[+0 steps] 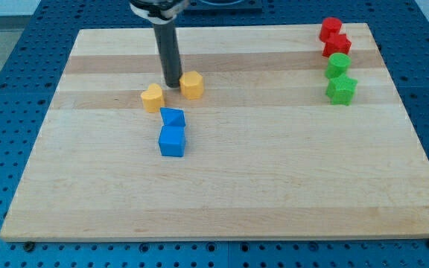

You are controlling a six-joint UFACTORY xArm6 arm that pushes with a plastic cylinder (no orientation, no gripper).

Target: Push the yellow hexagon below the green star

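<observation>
The yellow hexagon (192,85) lies on the wooden board (222,201), left of centre near the view's top. My tip (172,85) stands right against its left side. The green star (341,90) lies far off at the view's right, level with the hexagon or slightly below it. A wide stretch of board lies between the hexagon and the star.
A second yellow block (153,97) sits below and left of my tip. Two blue blocks (173,117) (173,141) lie just below it. A rounder green block (338,64) sits above the star. Two red blocks (331,28) (337,45) sit above that.
</observation>
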